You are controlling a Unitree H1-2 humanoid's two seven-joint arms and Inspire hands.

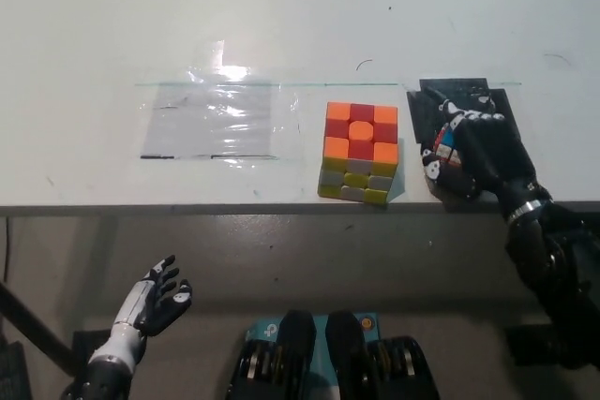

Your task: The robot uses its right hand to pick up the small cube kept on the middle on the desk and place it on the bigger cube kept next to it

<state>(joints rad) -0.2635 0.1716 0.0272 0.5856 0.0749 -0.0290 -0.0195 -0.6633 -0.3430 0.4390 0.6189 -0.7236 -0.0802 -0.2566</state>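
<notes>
The bigger cube (360, 153), orange and red on top with yellow and grey sides, stands near the white desk's front edge at the middle. To its right my black right hand (466, 155) is shut on the small multicoloured cube (444, 147), of which only a few red, blue and white tiles show between the fingers. Hand and small cube are just above the black patch (466, 105), a short gap right of the bigger cube. My white left hand (155, 299) rests low at the lower left, below the desk's edge, fingers spread.
A clear plastic sheet (214, 121) lies flat on the desk (281, 16) left of the bigger cube. The desk's front edge (187, 205) runs across the picture just below the cubes.
</notes>
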